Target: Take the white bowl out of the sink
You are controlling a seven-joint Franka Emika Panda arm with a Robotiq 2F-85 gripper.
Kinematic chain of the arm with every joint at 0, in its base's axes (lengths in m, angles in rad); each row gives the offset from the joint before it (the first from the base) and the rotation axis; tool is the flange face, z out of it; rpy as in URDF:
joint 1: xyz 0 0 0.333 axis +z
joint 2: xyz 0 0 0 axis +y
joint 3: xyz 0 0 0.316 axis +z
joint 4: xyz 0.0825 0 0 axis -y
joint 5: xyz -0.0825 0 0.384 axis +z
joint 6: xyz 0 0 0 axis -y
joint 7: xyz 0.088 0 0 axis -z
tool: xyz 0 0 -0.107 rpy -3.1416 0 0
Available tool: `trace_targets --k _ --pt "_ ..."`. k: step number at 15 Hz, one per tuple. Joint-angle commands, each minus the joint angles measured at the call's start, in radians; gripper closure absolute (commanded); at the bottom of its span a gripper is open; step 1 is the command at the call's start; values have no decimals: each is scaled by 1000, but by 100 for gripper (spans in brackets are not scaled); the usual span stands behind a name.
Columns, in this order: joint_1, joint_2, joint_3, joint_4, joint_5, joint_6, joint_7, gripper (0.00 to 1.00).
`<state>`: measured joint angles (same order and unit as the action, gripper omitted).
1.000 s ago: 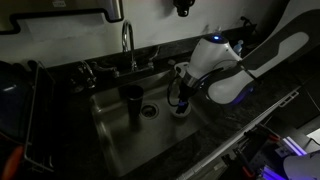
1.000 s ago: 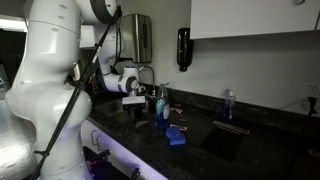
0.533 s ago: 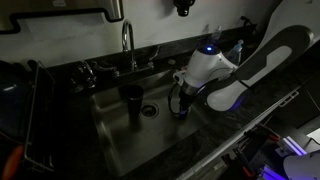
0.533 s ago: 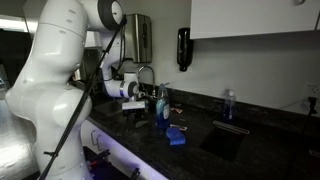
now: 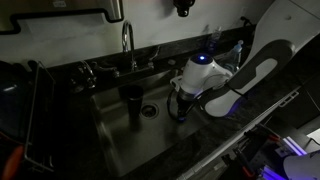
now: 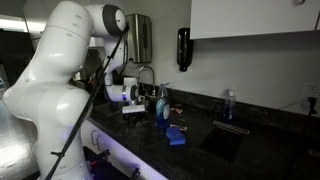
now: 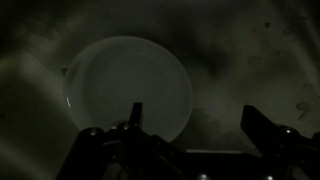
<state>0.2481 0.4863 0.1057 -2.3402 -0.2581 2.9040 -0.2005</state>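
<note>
The white bowl (image 7: 128, 90) lies on the steel floor of the sink (image 5: 118, 140), round and pale in the wrist view. My gripper (image 7: 195, 125) is open just above it. The left finger (image 7: 135, 118) is over the bowl's inside and the right finger (image 7: 256, 125) is outside it, so the bowl's right rim lies between them. In an exterior view my gripper (image 5: 178, 106) reaches down into the right part of the sink and hides the bowl. The gripper also shows dimly in an exterior view (image 6: 134, 104).
A dark cup (image 5: 131, 100) stands in the sink left of the round drain (image 5: 150, 111). The chrome faucet (image 5: 128, 45) rises behind the basin. A blue sponge (image 6: 176, 137) and a bottle (image 6: 163, 104) are on the dark counter.
The arm has moved straight down over the sink, and the gripper has come down closer to the bowl. The cup has not moved.
</note>
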Motion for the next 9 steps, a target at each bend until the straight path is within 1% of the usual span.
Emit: trace_targets --k 1,5,6,7,8,9 --pt "46 46 -41 35 -51 39 40 0" --pt "77 69 -59 46 -75 31 57 0" --pt "82 73 -62 46 -79 32 59 25" --pt "89 77 -69 48 -83 31 63 28" --pt "94 80 -74 49 -85 31 64 34" --pt "97 80 -78 48 -87 30 65 42"
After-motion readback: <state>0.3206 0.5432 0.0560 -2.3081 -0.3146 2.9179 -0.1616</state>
